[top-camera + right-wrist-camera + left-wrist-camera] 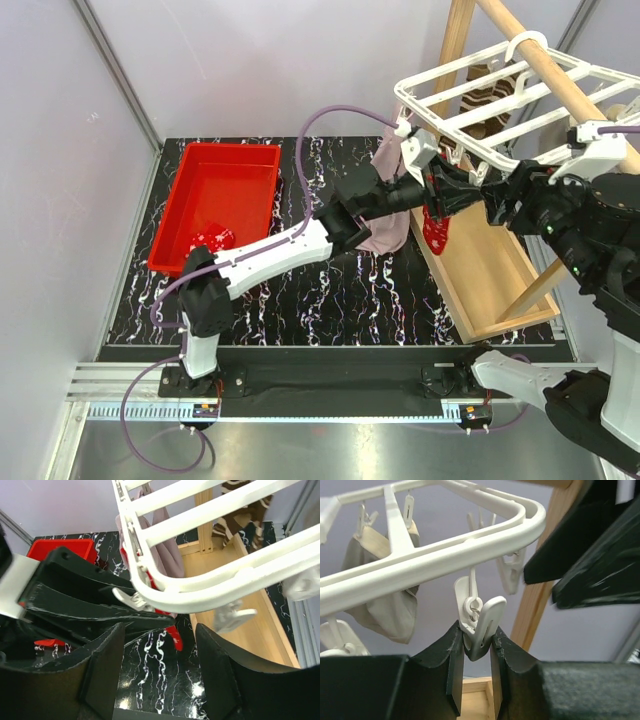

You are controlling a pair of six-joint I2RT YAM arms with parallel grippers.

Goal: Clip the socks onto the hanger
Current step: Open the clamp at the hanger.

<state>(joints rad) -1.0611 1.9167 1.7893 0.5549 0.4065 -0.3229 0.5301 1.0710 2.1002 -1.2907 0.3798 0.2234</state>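
Observation:
The white grid hanger (pixel 500 95) hangs from a wooden pole at the upper right. My left gripper (pixel 440 192) is shut on one of its small white clips (pixel 479 625) under the frame's near corner. A red sock with white specks (pixel 436 230) hangs just below that gripper; what holds it is hidden. It also shows in the right wrist view (pixel 172 632). My right gripper (pixel 492 197) faces the left one from the right, open and empty (pixel 160 665). A mauve-pink sock (pixel 385 215), a brown-and-cream striped sock (pixel 490 100) and a beige-grey sock (pixel 385 605) hang from the hanger.
A red plastic tub (pixel 215 165) stands at the back left with another red speckled sock (pixel 210 240) in it. The wooden frame's base tray (pixel 490 280) lies under the hanger at the right. The black marbled tabletop (pixel 300 290) lies between them.

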